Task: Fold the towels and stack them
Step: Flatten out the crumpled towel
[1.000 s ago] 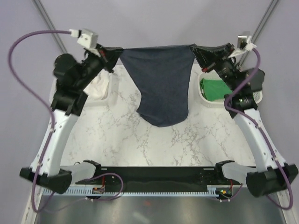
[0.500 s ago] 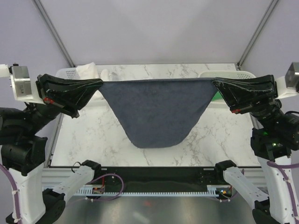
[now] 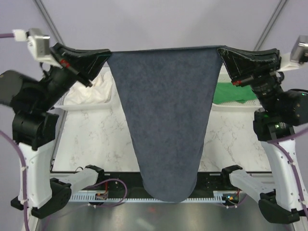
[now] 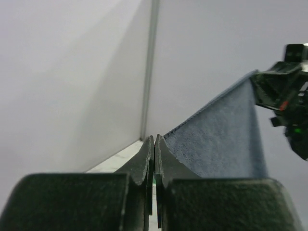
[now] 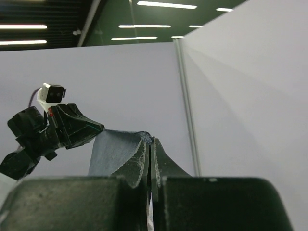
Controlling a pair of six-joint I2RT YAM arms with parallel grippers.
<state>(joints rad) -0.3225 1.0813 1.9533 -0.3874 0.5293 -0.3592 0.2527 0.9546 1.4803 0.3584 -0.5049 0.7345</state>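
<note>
**Navy towel aloft on two corner pinches: slip risk**

The navy towel (image 3: 163, 120) is strung taut between the pincers, well above the counter (image 3: 96, 139). The left pincer (image 3: 103, 54) is fully closed on one top corner and the right pincer (image 3: 222, 52) fully closed on the other. Both wrist views show only a sliver of cloth at the tips.

- Slip: the bite is thin and the top edge is tight. My read is that any further spread of the arms, or a jerk, pulls a corner out and the towel drops from the other one.
- Descent: the towel narrows below the pincers, and its rounded bottom only looks to be over the base rail (image 3: 120, 180) and its cables. Lowering straight down likely lays it on the counter.
- Bad lay: the sides look drawn inward, so it may land creased and fold crooked.
- Below the left pincer is the cream towel (image 3: 91, 89), and below the right pincer is the green towel (image 3: 233, 92), each in a basket. A low sweep could drag either one.
</note>
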